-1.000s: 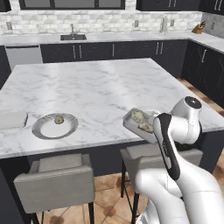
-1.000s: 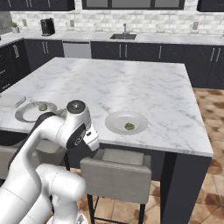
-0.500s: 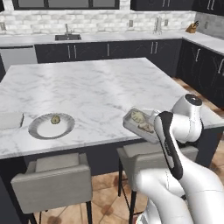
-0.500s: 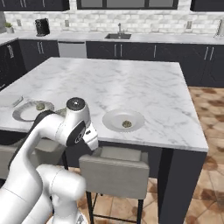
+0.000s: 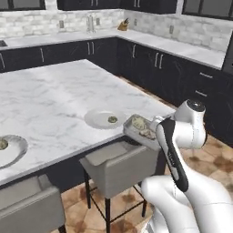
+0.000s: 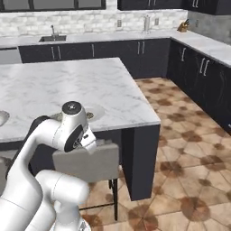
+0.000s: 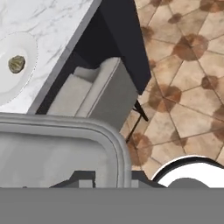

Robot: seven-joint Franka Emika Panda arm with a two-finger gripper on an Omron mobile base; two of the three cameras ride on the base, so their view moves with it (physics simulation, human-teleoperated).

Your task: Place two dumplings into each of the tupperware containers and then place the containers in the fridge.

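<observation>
Pincer (image 7: 109,177) closed on the rim of a tupperware container (image 5: 142,129), judged from the hand view, where the grey tray wall (image 7: 65,148) sits right at the fingertips. In the left base view the tray is carried off the tabletop (image 5: 54,95), just beside the island corner and above the grey stool (image 5: 119,167). At least two speckled lumps lie inside it; I take these for its two dumplings (image 5: 144,132), though the count is hard to confirm.

Progress, as judged: this container looks loaded and is in transit, so its fridge placement is not yet done. No fridge is visible, so I cannot say how far it has to go. One dumpling (image 5: 112,119) sits on the round plate (image 5: 98,120) just beside the container, toward the island's middle. Another lump (image 5: 2,144) rests on a second plate (image 5: 13,150), well apart from the container, at the far left along the island's near edge. I cannot tell whether the other tray is filled or placed.

Against the earlier frames: the whole scene has shifted in both base views. The sink wall has slid left, and the corner cabinets and open tiled floor (image 6: 189,149) now fill the right base view. That is the base turning, not things moving. The container keeps the same place at the arm, and the pincer has stayed closed.
</observation>
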